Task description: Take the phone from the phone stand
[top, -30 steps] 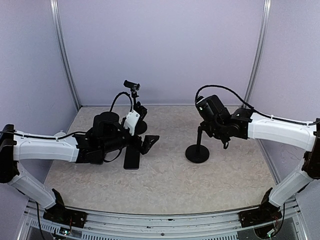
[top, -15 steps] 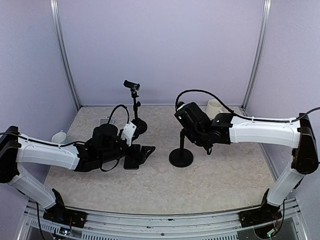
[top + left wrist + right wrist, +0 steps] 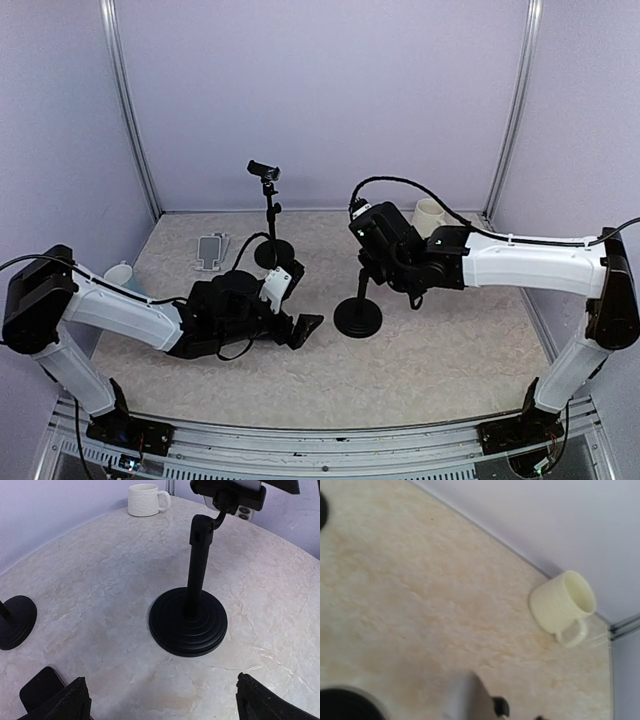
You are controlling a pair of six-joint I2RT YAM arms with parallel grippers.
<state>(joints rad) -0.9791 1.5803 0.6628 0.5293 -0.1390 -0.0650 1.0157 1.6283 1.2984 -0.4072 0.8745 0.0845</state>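
The black phone stand [image 3: 358, 317] has a round base and a thin pole, and stands mid-table; it also shows in the left wrist view [image 3: 189, 622]. The phone [image 3: 243, 513] sits in the clamp at the stand's top, and only its lower edge with the camera lenses shows. My right gripper [image 3: 375, 252] is at the stand's top and is letting go of the phone, a blurred grey slab [image 3: 465, 700] in the right wrist view. My left gripper [image 3: 300, 328] is low over the table left of the base, open and empty [image 3: 165, 705].
A cream mug [image 3: 430, 213] stands at the back right. A small camera on a tripod [image 3: 270, 215] stands at the back centre. A grey holder [image 3: 212, 250] and a white cup [image 3: 118, 272] lie at the left. A flat black object [image 3: 42, 692] lies by my left finger.
My right gripper has moved left, and the stand has slid left with it. My left arm has dropped lower and nearer, now covering the flat black object.
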